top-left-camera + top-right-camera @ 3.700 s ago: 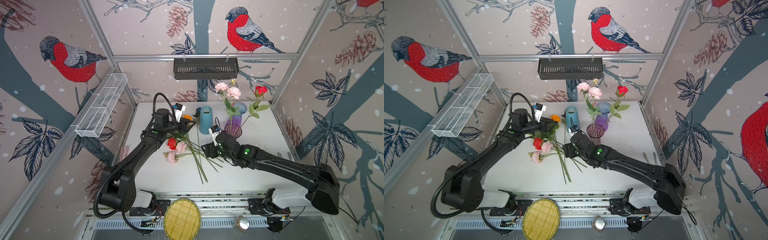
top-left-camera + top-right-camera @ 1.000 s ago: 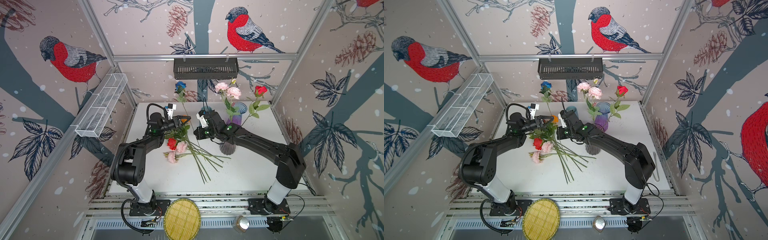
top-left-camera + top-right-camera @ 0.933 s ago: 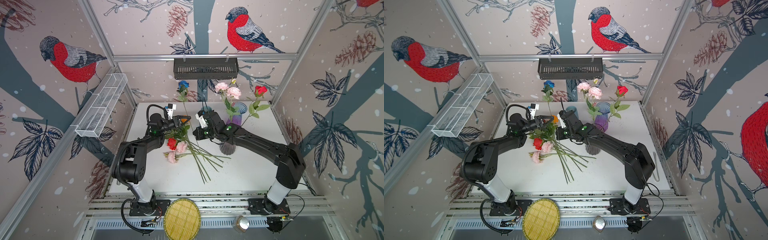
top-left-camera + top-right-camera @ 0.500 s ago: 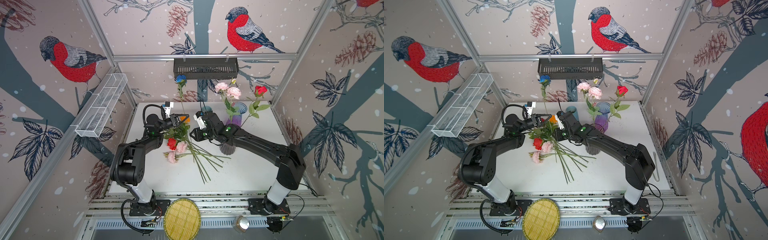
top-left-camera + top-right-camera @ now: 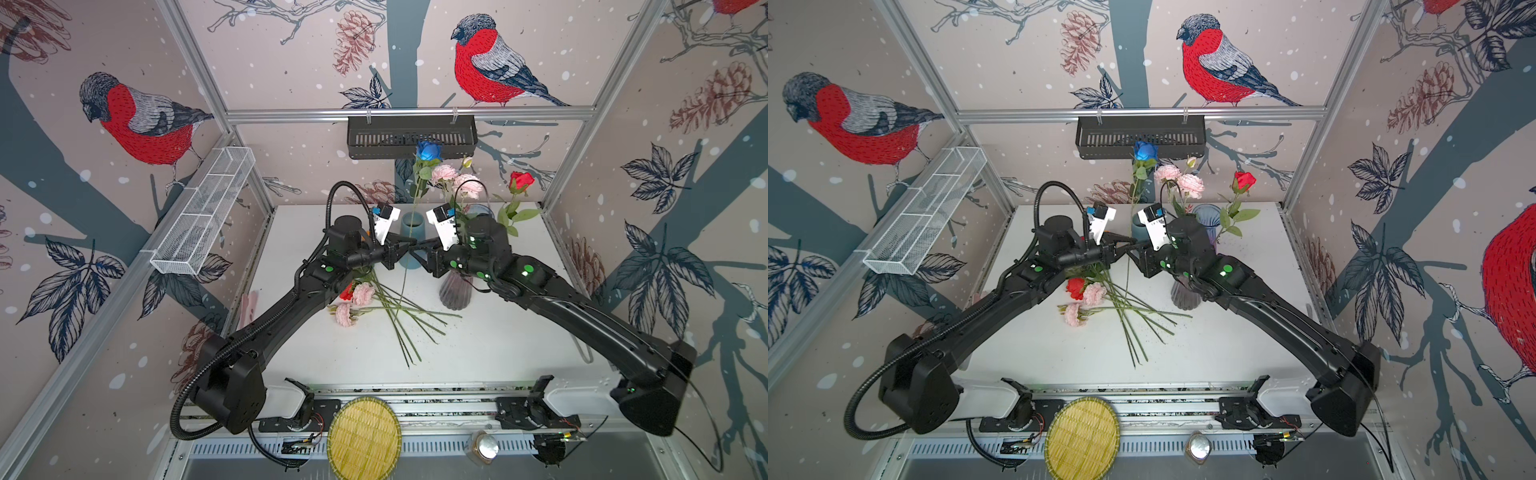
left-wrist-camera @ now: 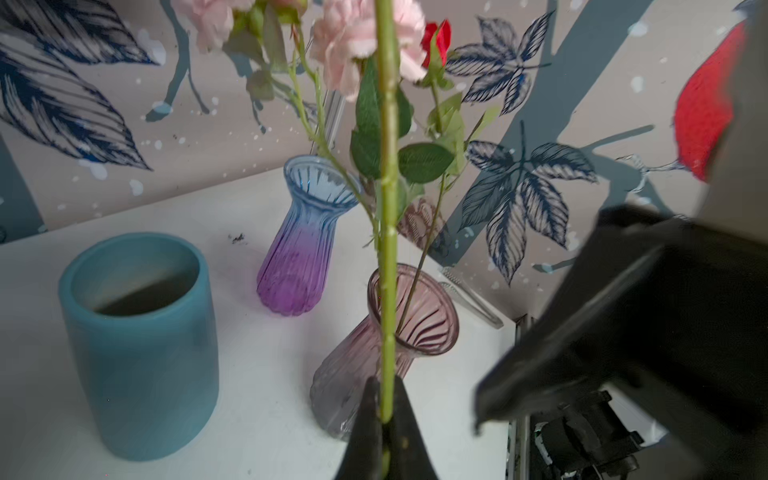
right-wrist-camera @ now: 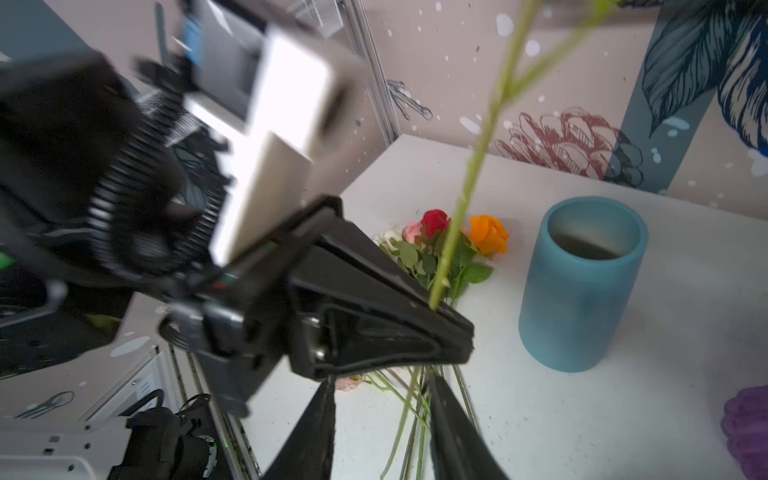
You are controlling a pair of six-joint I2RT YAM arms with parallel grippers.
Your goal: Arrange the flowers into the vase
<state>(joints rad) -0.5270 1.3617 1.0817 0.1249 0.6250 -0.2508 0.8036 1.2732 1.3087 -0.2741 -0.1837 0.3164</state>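
The left gripper (image 6: 385, 388) pinches the thin green stem of the blue rose (image 5: 428, 150). In the left wrist view its two dark fingers press flat against the stem, but the bloom is cut off there. Both top views supply it: the blue head stands high in front of the black wall basket (image 5: 411, 137). The stem runs down past the teal vase (image 5: 409, 226), which sits near the middle of the back edge of the tabletop (image 5: 498, 345). It passes through the gripper, and its lower end hangs over the loose flowers (image 5: 357, 295). In both top views the right gripper (image 7: 380, 386) meets the left one tip to tip, too tightly to read its jaws. The right wrist view shows its fingers spread, one on either side of green stems and clamping none. That view also shows an orange rose (image 7: 488, 235) among red, pink and white heads, which the left arm (image 5: 291, 307) covers from above. The top views show instead pink blooms and a red one lying left of the tabletop's centre, with stems fanned toward the front edge. Only the left wrist view looks into the glass vases. There the stem of a red rose (image 6: 434, 39) enters the smoky pink vase (image 6: 415, 316). The blue-purple vase (image 6: 299, 257) stands behind it near the back edge, right of the middle.
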